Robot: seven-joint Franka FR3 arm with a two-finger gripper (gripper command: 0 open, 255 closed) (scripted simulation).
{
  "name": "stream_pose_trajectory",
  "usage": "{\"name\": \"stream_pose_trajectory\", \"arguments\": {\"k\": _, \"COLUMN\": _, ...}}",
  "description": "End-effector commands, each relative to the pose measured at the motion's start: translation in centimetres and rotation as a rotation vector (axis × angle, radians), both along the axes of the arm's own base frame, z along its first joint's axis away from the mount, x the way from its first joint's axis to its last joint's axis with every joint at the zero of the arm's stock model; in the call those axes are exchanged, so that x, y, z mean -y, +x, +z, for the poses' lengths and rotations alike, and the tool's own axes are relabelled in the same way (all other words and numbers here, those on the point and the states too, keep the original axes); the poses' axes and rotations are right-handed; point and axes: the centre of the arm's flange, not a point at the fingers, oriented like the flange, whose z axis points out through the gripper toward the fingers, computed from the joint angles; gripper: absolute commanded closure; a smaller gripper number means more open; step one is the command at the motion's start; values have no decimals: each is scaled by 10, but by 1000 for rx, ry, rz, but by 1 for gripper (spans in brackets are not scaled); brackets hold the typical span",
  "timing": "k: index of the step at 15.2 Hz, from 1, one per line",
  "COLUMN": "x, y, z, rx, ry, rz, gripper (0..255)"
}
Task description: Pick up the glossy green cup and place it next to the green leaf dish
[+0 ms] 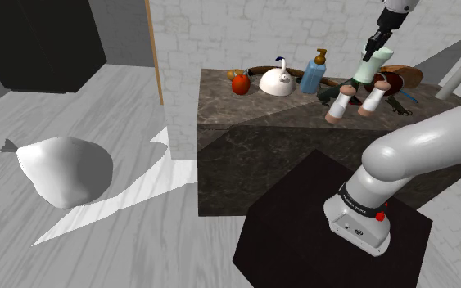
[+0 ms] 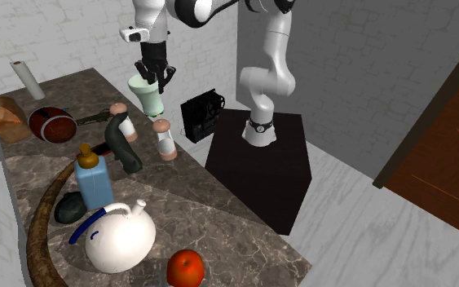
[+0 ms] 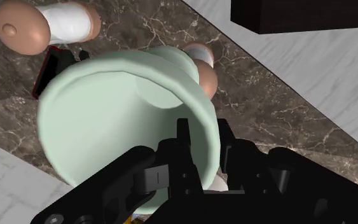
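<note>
The pale green cup [image 1: 366, 70] is clasped at its rim by the black gripper [image 1: 372, 55] and is held above the dark marble counter [image 1: 220, 98], in the upper right of the shoulder view. A brown-capped white shaker [image 1: 340, 105] is seen just below it, and a blue bottle [image 1: 312, 75] farther left.

Home kitchen: dark marble counter [image 2: 219, 220], white kettle [image 2: 120, 238], apple [image 2: 187, 269], bread loaf [image 2: 3, 114].

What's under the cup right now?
The counter and two shakers: one clear, one half hidden behind the cup. Anything straight below is covered.
</note>
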Motion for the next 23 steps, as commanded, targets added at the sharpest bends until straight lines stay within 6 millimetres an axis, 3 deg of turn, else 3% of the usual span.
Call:
{"name": "stream_pose_trajectory", "arguments": {"k": 1, "x": 21, "y": -16, "z": 2, "rx": 0, "ry": -1, "rz": 1, "gripper": 255}}
{"name": "stream_pose_trajectory", "arguments": {"k": 23, "x": 245, "y": -200, "z": 3, "rx": 0, "ry": -1, "rz": 1, "gripper": 255}}
